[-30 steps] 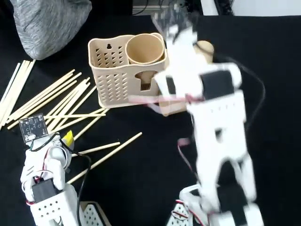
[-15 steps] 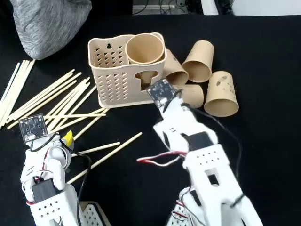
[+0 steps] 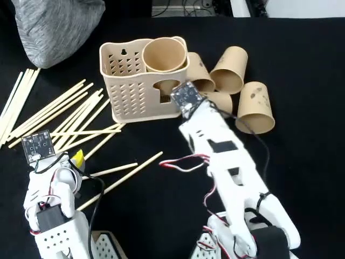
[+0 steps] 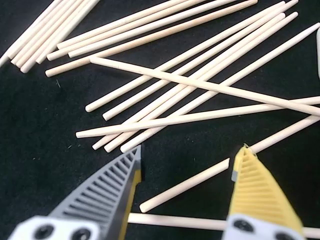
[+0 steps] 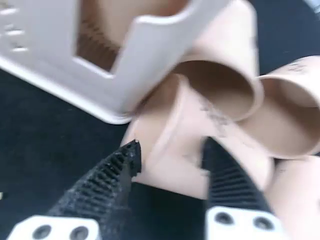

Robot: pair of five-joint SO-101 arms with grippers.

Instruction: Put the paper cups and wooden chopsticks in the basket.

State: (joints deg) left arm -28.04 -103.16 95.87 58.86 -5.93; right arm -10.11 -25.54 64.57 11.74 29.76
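Observation:
A beige perforated basket stands at the table's back with one paper cup upright inside it. Several more paper cups lie on their sides just right of the basket. My right gripper is open, its black fingers astride one lying cup beside the basket's corner. Wooden chopsticks lie scattered on the left. My left gripper hangs open just above the chopsticks, holding nothing.
A grey cloth bundle sits at the back left corner. The right arm stretches from the front edge to the basket. Two loose chopsticks lie between the arms on the black tabletop.
The right arm has come down from over the basket to the cups beside it and now reaches slightly farther in. The basket has shifted a little left. The left arm has kept still.

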